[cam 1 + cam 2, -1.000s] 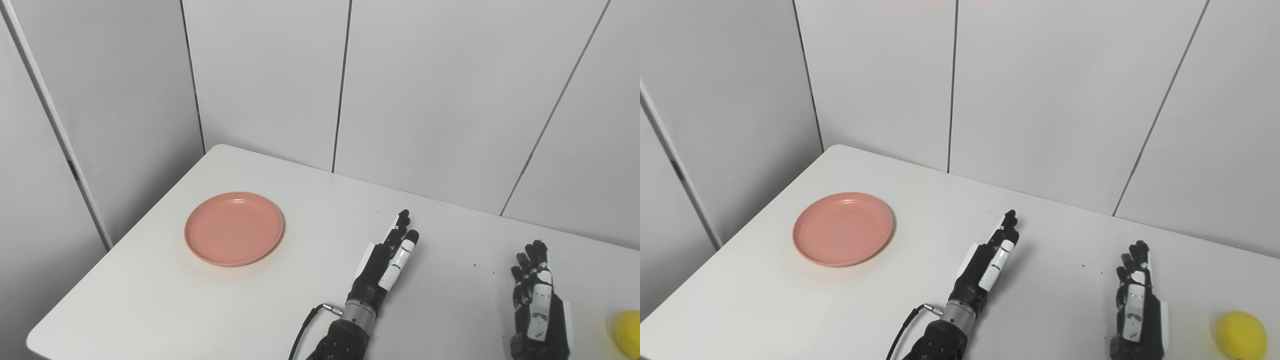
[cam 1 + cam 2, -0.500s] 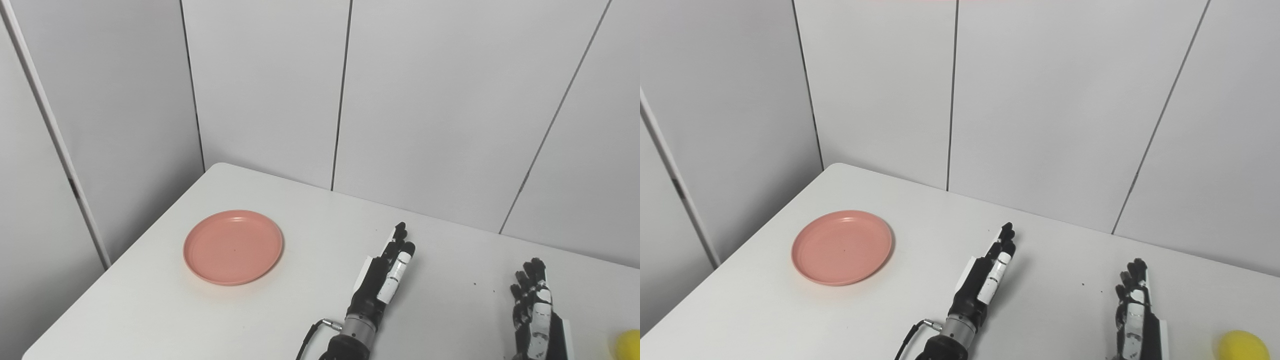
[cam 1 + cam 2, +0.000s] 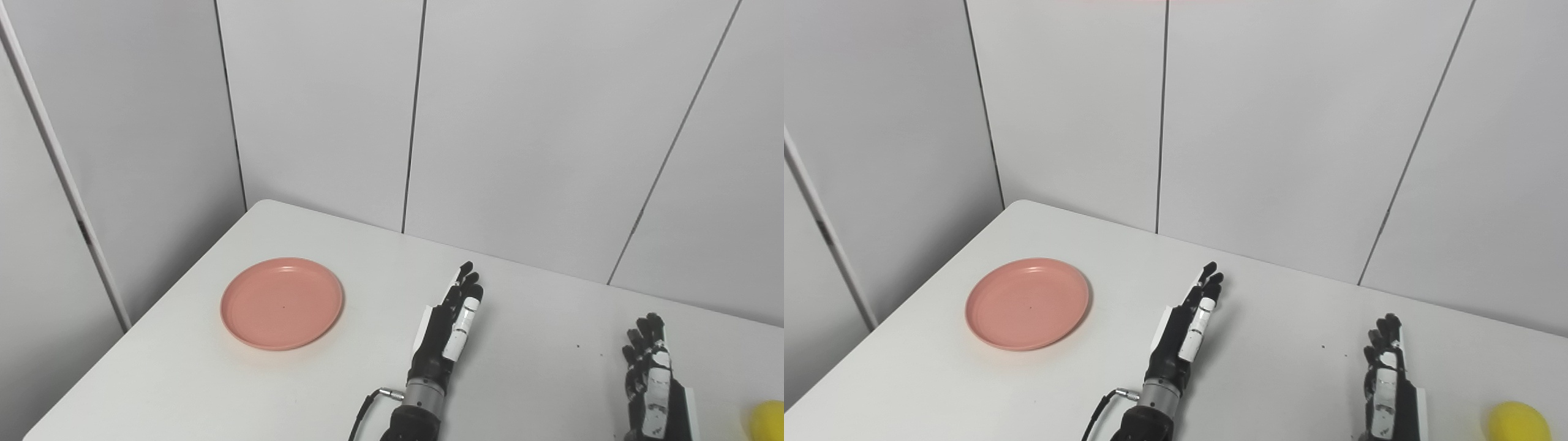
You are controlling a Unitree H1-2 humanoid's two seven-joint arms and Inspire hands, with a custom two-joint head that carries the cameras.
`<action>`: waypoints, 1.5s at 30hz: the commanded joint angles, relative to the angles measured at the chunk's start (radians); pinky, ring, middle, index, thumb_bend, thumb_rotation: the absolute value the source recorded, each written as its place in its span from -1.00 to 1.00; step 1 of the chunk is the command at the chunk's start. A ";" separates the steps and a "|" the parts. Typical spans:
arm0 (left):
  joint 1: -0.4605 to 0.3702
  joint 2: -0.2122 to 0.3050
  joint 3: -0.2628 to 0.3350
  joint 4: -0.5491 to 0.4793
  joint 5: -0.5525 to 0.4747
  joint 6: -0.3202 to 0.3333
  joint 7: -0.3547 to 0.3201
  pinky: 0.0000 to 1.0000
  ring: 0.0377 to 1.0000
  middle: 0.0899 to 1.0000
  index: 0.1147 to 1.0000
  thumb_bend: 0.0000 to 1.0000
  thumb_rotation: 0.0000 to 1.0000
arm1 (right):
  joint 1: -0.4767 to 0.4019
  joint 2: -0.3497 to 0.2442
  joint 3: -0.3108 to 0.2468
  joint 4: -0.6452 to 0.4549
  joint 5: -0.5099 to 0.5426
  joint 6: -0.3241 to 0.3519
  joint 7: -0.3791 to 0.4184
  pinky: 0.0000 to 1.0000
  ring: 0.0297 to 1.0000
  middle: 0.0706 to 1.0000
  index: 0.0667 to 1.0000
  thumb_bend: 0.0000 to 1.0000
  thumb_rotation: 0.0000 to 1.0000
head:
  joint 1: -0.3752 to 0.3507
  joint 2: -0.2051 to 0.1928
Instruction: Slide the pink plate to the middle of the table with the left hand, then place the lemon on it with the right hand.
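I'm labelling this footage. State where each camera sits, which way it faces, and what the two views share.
Left eye view: on the head, looking down at the table; both arms enter from below, lemon cut by the right edge.
Right eye view: beside it, same downward look; the lemon shows almost whole.
Shared: pink plate, left hand and right hand, both open.

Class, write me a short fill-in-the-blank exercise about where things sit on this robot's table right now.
1. The pink plate holds ____.
2. The hand nearer the plate is the ____ hand.
3. The lemon lies on the table beside the ____ hand.
4. Both hands have their fingers ____.

Missing words: nothing; left; right; open
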 commanded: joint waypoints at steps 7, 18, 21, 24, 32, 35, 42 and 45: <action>-0.025 0.043 0.031 0.004 -0.082 -0.062 -0.046 0.99 0.91 0.90 0.89 0.18 1.00 | 0.029 -0.001 -0.005 0.057 -0.010 -0.054 0.006 1.00 0.97 0.96 0.97 0.41 1.00 | 0.003 0.002; -0.073 0.104 0.090 -0.081 -0.142 0.005 -0.070 0.81 0.76 0.75 0.75 0.12 1.00 | 0.021 -0.003 -0.008 0.073 -0.001 -0.055 0.010 0.97 0.93 0.92 0.93 0.43 0.99 | 0.006 0.000; -0.081 0.135 0.109 -0.121 -0.185 0.054 -0.092 0.76 0.74 0.72 0.73 0.17 1.00 | 0.017 -0.005 -0.008 0.078 -0.006 -0.057 0.008 0.96 0.92 0.91 0.92 0.42 1.00 | 0.010 -0.002; -0.081 0.147 0.119 -0.143 -0.191 0.078 -0.090 0.76 0.73 0.72 0.72 0.19 1.00 | 0.015 -0.006 -0.009 0.083 -0.003 -0.059 0.011 0.96 0.92 0.90 0.92 0.42 0.99 | 0.012 -0.004; -0.086 0.191 0.166 -0.202 -0.177 0.106 -0.066 0.66 0.65 0.64 0.63 0.25 1.00 | 0.011 -0.009 -0.009 0.097 -0.006 -0.067 0.013 0.97 0.93 0.91 0.93 0.43 1.00 | 0.012 -0.005; -0.092 0.212 0.192 -0.203 -0.188 0.093 -0.067 0.65 0.64 0.62 0.60 0.26 1.00 | 0.011 -0.010 -0.011 0.100 -0.003 -0.070 0.014 0.97 0.92 0.90 0.93 0.43 0.99 | 0.017 -0.004; -0.110 0.267 0.262 -0.173 -0.193 0.058 -0.048 0.66 0.64 0.60 0.57 0.25 1.00 | 0.010 -0.015 -0.011 0.104 0.002 -0.070 0.020 0.98 0.92 0.91 0.93 0.48 0.98 | 0.024 -0.004; -0.111 0.286 0.286 -0.170 -0.195 0.062 -0.037 0.70 0.64 0.59 0.54 0.34 1.00 | 0.009 -0.015 -0.009 0.104 0.001 -0.069 0.021 0.98 0.92 0.90 0.93 0.46 0.99 | 0.024 -0.005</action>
